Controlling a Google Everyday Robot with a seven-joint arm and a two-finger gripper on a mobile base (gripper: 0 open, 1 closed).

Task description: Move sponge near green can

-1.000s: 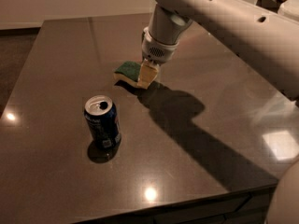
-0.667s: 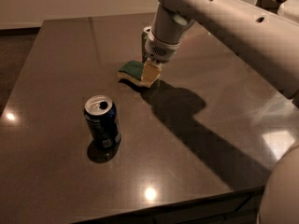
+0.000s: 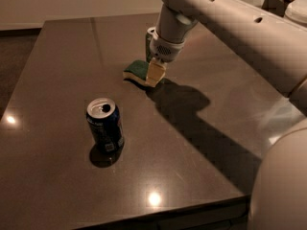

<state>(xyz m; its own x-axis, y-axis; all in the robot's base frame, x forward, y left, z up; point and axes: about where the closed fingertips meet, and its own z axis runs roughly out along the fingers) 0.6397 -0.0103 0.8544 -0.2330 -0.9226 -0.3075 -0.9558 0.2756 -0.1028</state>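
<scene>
The sponge (image 3: pixel 136 70), dark green on top with pale yellow foam below, is at the middle of the dark table (image 3: pixel 57 56). My gripper (image 3: pixel 154 74) comes down from the upper right and is opening at the sponge's right end, letting go of it at or just above the surface. The green can (image 3: pixel 148 44) stands right behind the gripper. Only a narrow green strip and a bit of its silver top show to the left of the wrist. The sponge is close in front of it.
A dark blue can (image 3: pixel 104 124) with an opened silver top stands upright at the front left. The arm (image 3: pixel 230 28) spans the upper right and casts a shadow over the table's right half. The table's front edge (image 3: pixel 158 218) is near.
My gripper and the sponge have shifted a little to the right and towards the back of the table. The blue can has not moved.
</scene>
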